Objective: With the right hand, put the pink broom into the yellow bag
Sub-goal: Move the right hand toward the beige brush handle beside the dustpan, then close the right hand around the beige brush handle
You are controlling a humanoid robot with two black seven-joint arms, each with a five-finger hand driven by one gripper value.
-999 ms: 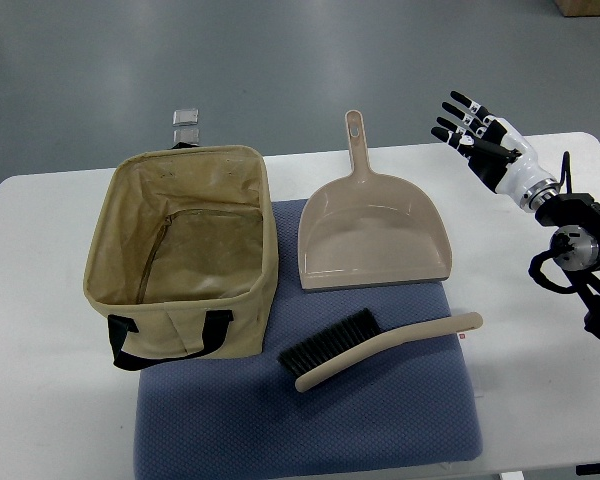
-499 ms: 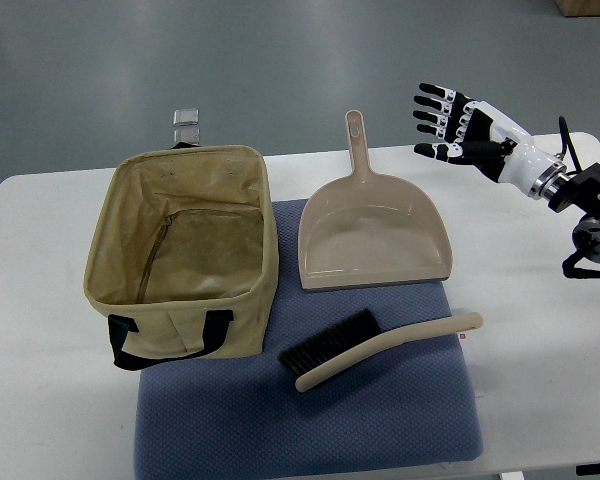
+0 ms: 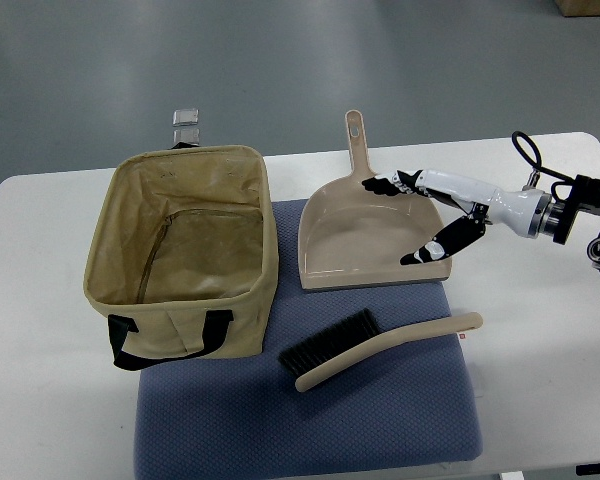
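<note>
Hand over the wrong tool

Right hand [image 3: 420, 215], fingers spread and empty, hangs above the dustpan [image 3: 372, 235]. Broom [image 3: 380, 345] lies untouched on the blue mat [image 3: 310, 430], beside the bag [image 3: 185, 250]. Descending here risks grabbing the dustpan.

**Colours and patterns on the table**

The table [image 3: 40, 420] is seen in plain white, with a blue-grey mat [image 3: 380, 420] of fine dotted weave laid on it. The bag [image 3: 180, 255] is shown in dull tan-yellow, its straps black. The dustpan [image 3: 370, 235] is coloured a pale pinkish beige, and the broom [image 3: 375, 347] matches it in the handle (the bristles are black). The right hand [image 3: 430, 215] is finished in white with black finger segments. The floor [image 3: 280, 60] is rendered in grey.
</note>
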